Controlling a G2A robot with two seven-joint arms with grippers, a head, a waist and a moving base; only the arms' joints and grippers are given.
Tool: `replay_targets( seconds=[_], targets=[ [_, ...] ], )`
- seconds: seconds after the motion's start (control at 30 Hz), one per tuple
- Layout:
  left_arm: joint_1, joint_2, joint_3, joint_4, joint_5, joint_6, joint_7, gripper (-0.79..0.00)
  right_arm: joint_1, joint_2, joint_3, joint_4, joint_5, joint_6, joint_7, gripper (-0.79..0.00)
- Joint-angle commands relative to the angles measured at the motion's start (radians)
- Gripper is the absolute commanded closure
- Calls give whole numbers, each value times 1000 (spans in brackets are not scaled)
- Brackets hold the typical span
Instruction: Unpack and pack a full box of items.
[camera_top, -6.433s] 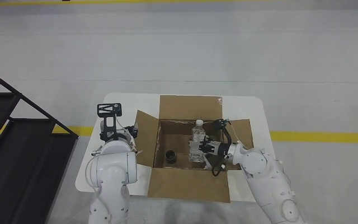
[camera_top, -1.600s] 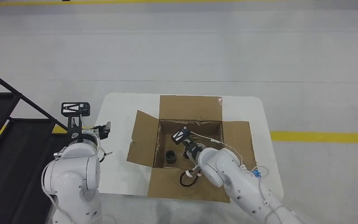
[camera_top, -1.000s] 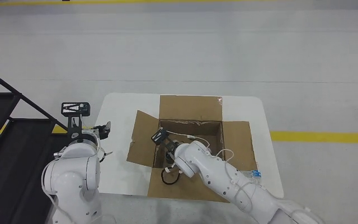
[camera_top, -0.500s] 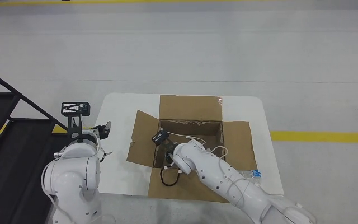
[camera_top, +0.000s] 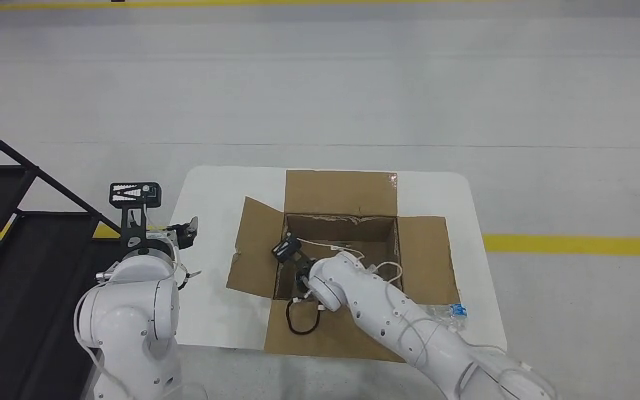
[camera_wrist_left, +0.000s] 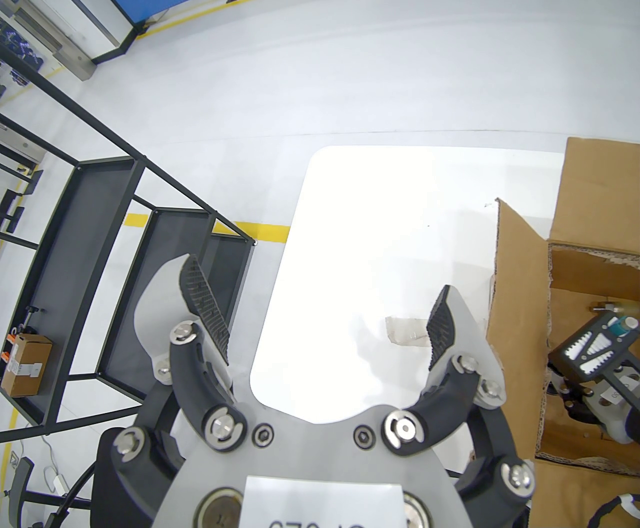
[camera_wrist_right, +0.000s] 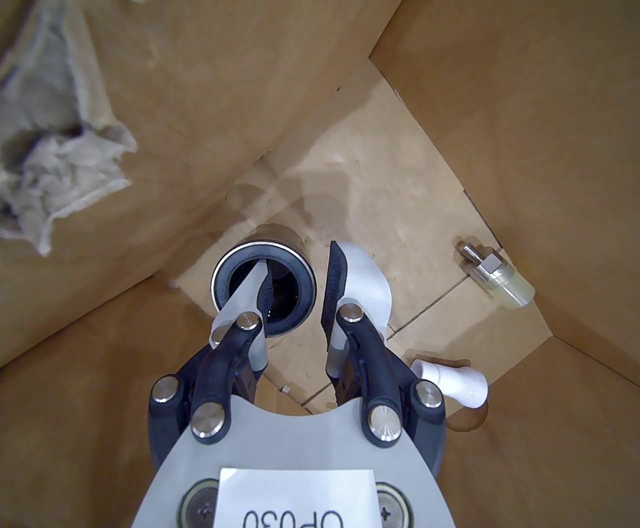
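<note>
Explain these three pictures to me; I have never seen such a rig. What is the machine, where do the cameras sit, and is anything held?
A white two-armed robot stands at a table. The top view looks down from above its arms; each wrist view looks along one gripper. An open cardboard box stands on the table. The left gripper hangs open beside the box, empty. The right gripper is inside the box, open, one finger inside a black ring, one outside. A metal fitting and a white plastic piece lie nearby.

Near rim of black ring (camera_wrist_right: 300, 272) (partly) behind right claw (camera_wrist_right: 299, 257)
</note>
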Motion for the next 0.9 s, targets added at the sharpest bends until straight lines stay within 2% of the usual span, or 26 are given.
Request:
replay_targets(
  seconds=[0.0,0.2,0.3,0.33,0.37,0.43,0.67,0.87],
  targets=[
    [0,0,0,0,0,0,0,-785,1,-6,0,18,2,-4,-6,-249],
    [0,0,0,0,0,0,0,-785,8,-25,2,68,12,-18,-24,-240],
    [0,0,0,0,0,0,0,-785,13,-34,2,89,15,-23,-29,-206],
    [0,0,0,0,0,0,0,-785,14,-37,2,94,14,-24,-30,-175],
    [0,0,0,0,0,0,0,-785,15,-40,3,101,15,-25,-30,-95],
    [0,0,0,0,0,0,0,-785,15,-45,5,114,15,-26,-33,0],
    [0,0,0,0,0,0,0,-785,11,-41,43,90,1,4,-42,0],
    [0,0,0,0,0,0,0,-785,-46,11,147,-55,-47,23,7,0]
  ],
)
